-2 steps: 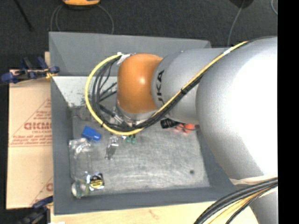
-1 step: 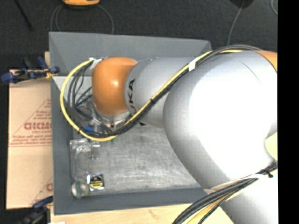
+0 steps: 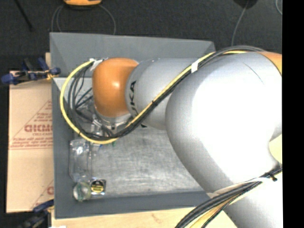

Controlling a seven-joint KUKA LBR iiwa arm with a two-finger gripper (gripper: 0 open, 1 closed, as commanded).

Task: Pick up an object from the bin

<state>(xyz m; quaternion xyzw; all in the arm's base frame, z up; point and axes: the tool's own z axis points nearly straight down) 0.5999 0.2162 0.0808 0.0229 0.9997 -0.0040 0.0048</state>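
Observation:
My gripper (image 3: 105, 124) hangs below the arm's wrist at the left side of the bin, mostly hidden by the arm. Just below it a clear plastic bottle (image 3: 80, 164) lies lengthwise along the bin's left wall, its round end (image 3: 81, 192) in the front left corner. The top of the bottle is close under the gripper; I cannot tell whether they touch. A small black and yellow tape measure (image 3: 98, 186) rests on the floor right beside the bottle's lower end.
The big grey arm comes in from the right and covers the bin's back and right half. Cables loop around the wrist close to the left wall. Bare grey floor shows along the front middle of the bin.

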